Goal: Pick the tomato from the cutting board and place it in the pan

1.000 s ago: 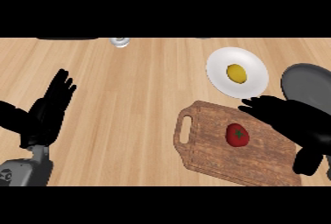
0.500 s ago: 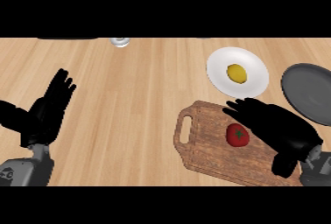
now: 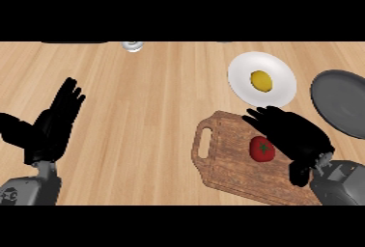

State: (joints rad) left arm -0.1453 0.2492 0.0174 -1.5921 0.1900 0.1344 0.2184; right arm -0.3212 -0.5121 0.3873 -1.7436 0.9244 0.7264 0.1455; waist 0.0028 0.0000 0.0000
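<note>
Right hand (image 3: 294, 137) has slid left from beside the pan (image 3: 343, 101) to hover just right of the tomato (image 3: 261, 148), still on the cutting board (image 3: 228, 166), fingers spread, holding nothing; grasp looks imminent; left hand (image 3: 51, 126) rests open.
</note>
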